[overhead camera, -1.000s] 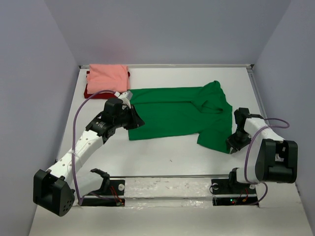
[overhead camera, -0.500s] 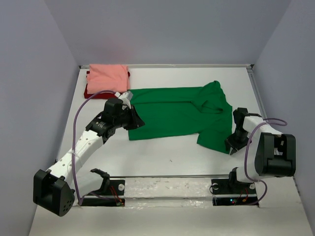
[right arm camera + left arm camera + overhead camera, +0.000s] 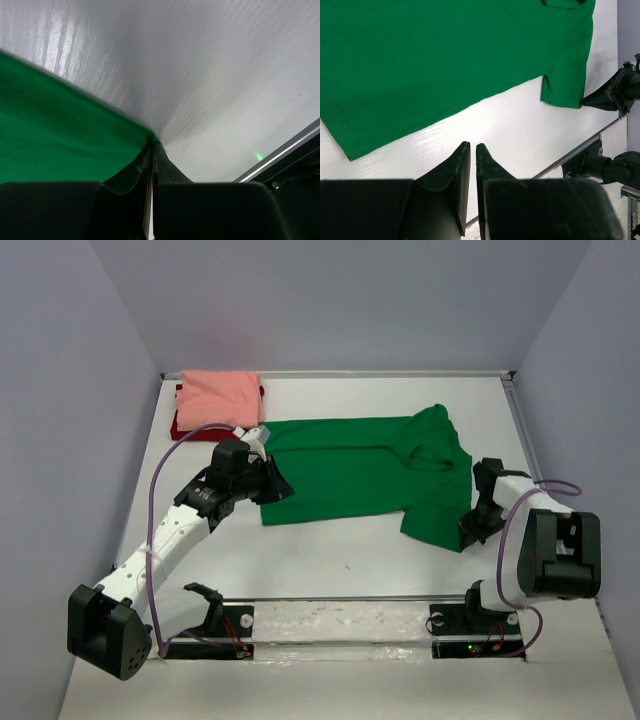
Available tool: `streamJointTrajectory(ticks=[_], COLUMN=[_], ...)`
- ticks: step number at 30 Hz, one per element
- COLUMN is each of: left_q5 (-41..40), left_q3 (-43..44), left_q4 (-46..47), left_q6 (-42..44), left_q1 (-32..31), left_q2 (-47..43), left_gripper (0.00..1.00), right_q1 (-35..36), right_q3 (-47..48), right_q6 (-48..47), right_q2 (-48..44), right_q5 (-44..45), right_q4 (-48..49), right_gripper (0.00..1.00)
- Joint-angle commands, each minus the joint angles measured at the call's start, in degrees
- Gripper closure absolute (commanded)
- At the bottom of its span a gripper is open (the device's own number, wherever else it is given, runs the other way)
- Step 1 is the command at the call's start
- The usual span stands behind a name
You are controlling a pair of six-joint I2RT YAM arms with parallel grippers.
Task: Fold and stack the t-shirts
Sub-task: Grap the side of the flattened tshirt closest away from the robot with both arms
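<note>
- The green t-shirt (image 3: 360, 465) is laid flat mid-table (image 3: 330, 570), toward the right edge.
- The salmon pink t-shirt (image 3: 220, 395) is folded on the dark red t-shirt (image 3: 180, 428) at the far left corner.
- The right gripper (image 3: 470, 535) is closed on the green shirt's near right corner, low on the table.
- The left gripper (image 3: 473, 147) is held above the near left hem corner, jaws almost together, nothing between them.
- Judged: the left corner should be pinched likewise before any lift.
- Both corners are best carried level toward the far edge, so the fold is kept square.
</note>
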Motion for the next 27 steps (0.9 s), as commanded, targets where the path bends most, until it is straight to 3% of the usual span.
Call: streamJointTrajectory(ticks=[1, 10, 16, 27], left_q5=[1.4, -2.2, -6.6, -13.7], left_q3=[0.3, 0.8, 0.7, 1.5], left_q4=[1.5, 0.8, 0.1, -6.5], left_q6=[0.6, 0.4, -0.5, -8.8], left_q1=[0.0, 0.0, 0.0, -2.9], left_q2=[-0.8, 2.0, 8.3, 17.4], left_gripper=[0.80, 0.80, 0.80, 0.77], right_q1=[-0.3, 0.3, 3.2, 15.9], right_q3=[-2.8, -1.5, -0.4, 7.7], right_q6=[1.2, 0.4, -3.7, -9.1], right_q2=[0.5, -8.9, -16.4, -11.7], right_q5=[1.6, 2.7, -0.1, 3.0], right_q4=[2.9, 2.0, 6.8, 8.2], right_gripper=[1.00, 1.00, 1.00, 1.00])
